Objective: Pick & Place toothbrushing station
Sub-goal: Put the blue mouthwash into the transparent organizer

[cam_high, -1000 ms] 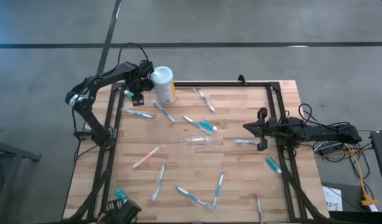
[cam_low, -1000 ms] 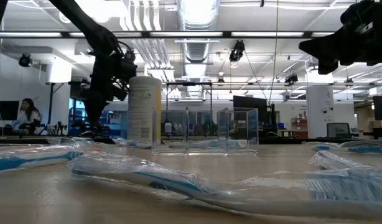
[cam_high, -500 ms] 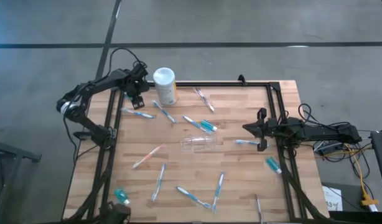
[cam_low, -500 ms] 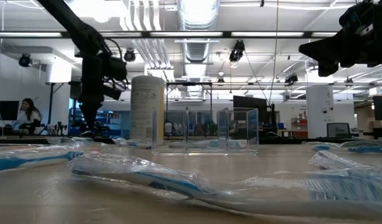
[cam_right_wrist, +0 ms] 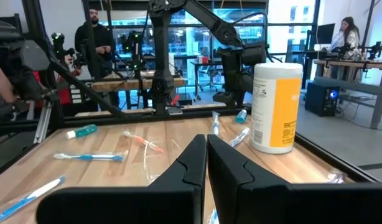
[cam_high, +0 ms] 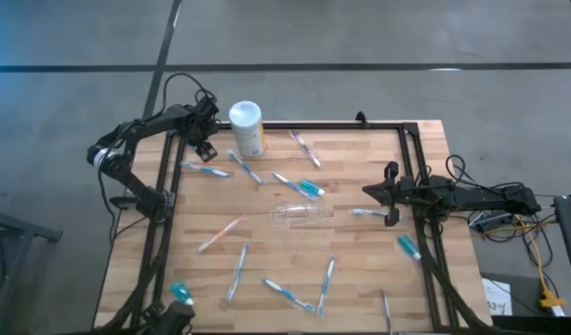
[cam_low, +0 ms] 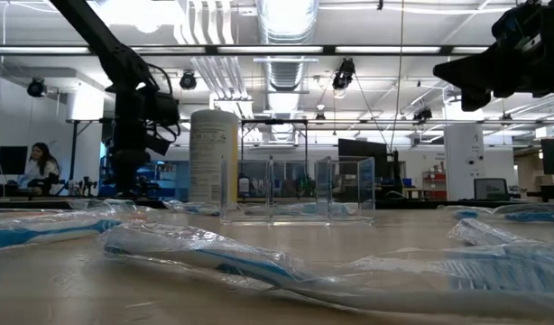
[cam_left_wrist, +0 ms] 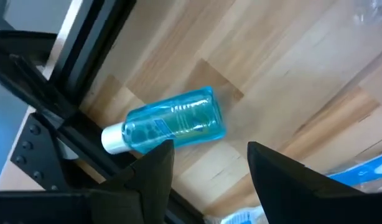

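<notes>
Your left tool (cam_high: 204, 140) hangs over the counter's (cam_high: 360, 279) far-left corner, at about ten o'clock in the high view, at the end of an arm that rises from its base at the left rail, bends at the elbow and stretches toward the white canister (cam_high: 246, 127) just beside it. Its fingers (cam_left_wrist: 155, 171) stand spread with nothing between them, and its wrist camera looks down on a small blue bottle (cam_left_wrist: 171, 122) lying by the black frame rail. Your right tool (cam_high: 371, 191) sits at three o'clock, its arm laid out level from the right edge and pointing inward; its fingers (cam_right_wrist: 194, 163) are pressed together and empty. The toothbrushing station (cam_high: 299, 216), the clear holder, stands upright near the counter's middle, well apart from both tools, among scattered wrapped toothbrushes (cam_high: 298, 187).
</notes>
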`<state>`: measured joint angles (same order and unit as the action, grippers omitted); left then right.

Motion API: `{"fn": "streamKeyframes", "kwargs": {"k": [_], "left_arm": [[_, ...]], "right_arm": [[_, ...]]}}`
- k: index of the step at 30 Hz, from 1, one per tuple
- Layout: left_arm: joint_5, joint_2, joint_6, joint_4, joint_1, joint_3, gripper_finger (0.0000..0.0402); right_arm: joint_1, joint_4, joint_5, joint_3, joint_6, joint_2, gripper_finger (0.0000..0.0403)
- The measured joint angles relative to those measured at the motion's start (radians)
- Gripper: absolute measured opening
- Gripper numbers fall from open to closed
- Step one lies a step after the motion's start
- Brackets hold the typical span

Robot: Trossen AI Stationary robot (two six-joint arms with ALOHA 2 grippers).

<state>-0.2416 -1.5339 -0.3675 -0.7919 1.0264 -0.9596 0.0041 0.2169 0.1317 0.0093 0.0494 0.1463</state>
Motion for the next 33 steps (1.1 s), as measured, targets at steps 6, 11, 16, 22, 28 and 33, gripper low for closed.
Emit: {"fn": "streamKeyframes", "kwargs": {"k": [6,11,16,22,28,33], "left_arm": [[-0.061,-0.027,-0.114,0.015,-0.005,0.000,0.0209],[-0.162,-0.038,-0.213,0.020,-0.008,0.001,0.0209],[-0.187,-0.039,-0.264,0.079,-0.007,0.032,0.0209],[-0.177,-0.039,-0.283,0.165,-0.007,0.088,0.0209],[-0.150,-0.039,-0.269,0.286,-0.008,0.137,0.0209],[-0.076,-0.041,-0.267,0.300,-0.007,0.149,0.0209]], "right_arm": [[0.000,0.001,0.000,0.000,0.000,0.000,0.0013],[0.000,0.001,0.000,0.000,-0.005,0.000,0.0013],[0.000,0.001,0.000,0.000,-0.008,0.000,0.0013],[0.000,0.000,0.001,0.000,-0.022,0.000,0.0013],[0.000,0.000,0.001,0.000,-0.028,0.000,0.0013],[0.000,0.001,0.001,0.000,-0.037,0.000,0.0013]]}}
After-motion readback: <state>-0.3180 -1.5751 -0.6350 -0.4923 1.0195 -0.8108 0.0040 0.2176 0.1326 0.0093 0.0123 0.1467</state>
